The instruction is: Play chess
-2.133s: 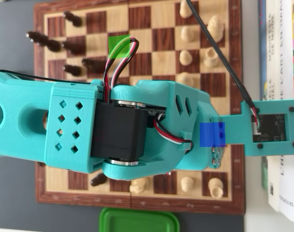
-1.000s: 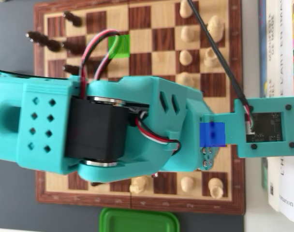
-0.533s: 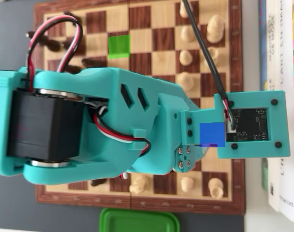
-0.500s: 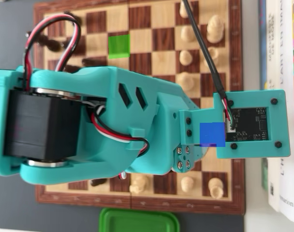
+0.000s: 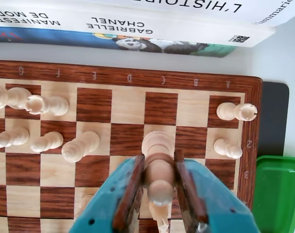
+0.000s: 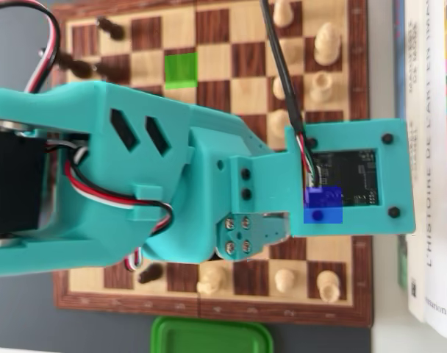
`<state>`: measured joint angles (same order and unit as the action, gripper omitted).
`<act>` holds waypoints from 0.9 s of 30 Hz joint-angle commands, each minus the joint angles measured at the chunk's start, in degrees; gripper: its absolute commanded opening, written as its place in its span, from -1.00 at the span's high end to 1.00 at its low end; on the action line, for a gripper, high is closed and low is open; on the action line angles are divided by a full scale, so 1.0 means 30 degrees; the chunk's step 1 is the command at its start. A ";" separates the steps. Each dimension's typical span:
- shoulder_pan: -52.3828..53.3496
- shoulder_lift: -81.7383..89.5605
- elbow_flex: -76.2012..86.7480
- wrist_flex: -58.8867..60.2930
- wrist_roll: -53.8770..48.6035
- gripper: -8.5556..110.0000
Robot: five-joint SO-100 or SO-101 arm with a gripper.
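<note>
In the wrist view my teal gripper with brown pads is shut on a light wooden chess piece, gripping its body below the round head. The piece's base is over a light square of the chessboard in the C file. I cannot tell whether the base touches the board. Another light piece shows low between the jaws. In the overhead view the teal arm and its camera mount hide the gripper and the held piece. A green-marked square and a blue patch show there.
Light pieces stand around: a rook, pawns, several at the left. Dark pieces sit at the overhead view's top left. A green tray lies beside the board. Books lie along the board's far edge.
</note>
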<state>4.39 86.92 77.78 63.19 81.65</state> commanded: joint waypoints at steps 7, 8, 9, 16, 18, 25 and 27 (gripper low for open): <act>-0.1113 0.3516 0.2842 -0.2520 0.0146 0.81; -0.1143 0.3721 0.3076 -0.2578 0.0146 0.81; -0.1201 0.3867 0.3252 -0.2520 0.0146 0.81; -0.1201 0.5098 0.4629 -0.2344 0.0117 0.81; -0.1230 0.5713 0.5186 -0.2344 0.0117 0.81; -0.2051 0.8379 0.7412 -0.2344 0.0146 0.81; -0.2314 0.9053 0.8115 -0.2344 0.0146 0.81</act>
<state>-2.02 110.39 101.78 56.69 81.83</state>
